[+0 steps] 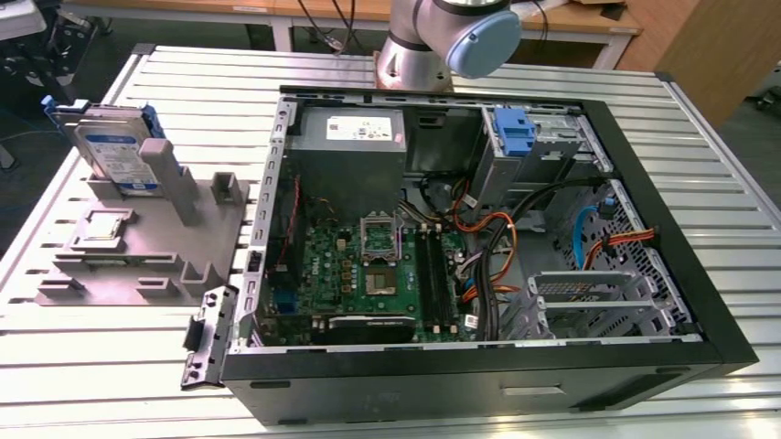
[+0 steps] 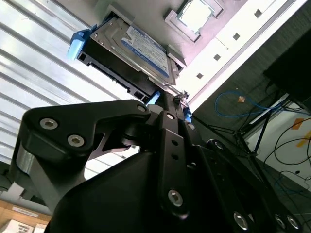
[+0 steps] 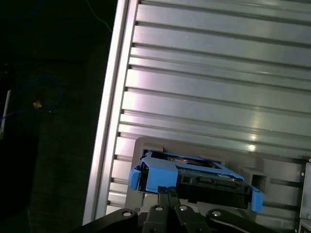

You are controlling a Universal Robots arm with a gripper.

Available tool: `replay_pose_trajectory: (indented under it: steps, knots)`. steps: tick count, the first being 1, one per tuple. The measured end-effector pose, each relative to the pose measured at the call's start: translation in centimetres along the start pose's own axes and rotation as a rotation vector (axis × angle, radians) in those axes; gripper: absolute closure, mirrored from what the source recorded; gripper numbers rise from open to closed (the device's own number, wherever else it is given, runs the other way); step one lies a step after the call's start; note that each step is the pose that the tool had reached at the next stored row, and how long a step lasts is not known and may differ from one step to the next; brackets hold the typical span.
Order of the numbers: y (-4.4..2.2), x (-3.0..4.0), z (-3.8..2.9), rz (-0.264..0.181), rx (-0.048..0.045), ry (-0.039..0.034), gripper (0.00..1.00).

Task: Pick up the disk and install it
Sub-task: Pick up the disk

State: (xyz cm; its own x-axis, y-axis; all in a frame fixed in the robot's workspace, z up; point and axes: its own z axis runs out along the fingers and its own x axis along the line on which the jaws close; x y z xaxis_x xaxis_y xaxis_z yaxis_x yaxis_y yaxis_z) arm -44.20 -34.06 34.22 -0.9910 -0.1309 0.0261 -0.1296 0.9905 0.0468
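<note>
The end effector [image 3: 168, 193] looks closed and empty, with the disk [image 3: 194, 179] ahead of it. It is best opened wide and centred squarely before gripping.

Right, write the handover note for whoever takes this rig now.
Gripper: carries nothing. In both wrist views it points toward the disk; it is shut.
Disk: leaning in the grey stand at the exterior view's left, beside the open computer case.
Done: nothing yet.
Left: the pickup and the install.
</note>
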Motion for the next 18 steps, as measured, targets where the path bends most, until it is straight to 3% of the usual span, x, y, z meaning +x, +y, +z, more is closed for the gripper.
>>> replay_pose_trajectory:
  steps: [12, 18]
  knots:
    - [0.00, 0.00, 0.00, -0.059, 0.0015, 0.0027, 0.90]
    - [0.00, 0.00, 0.00, -0.061, 0.0016, 0.0028, 0.90]
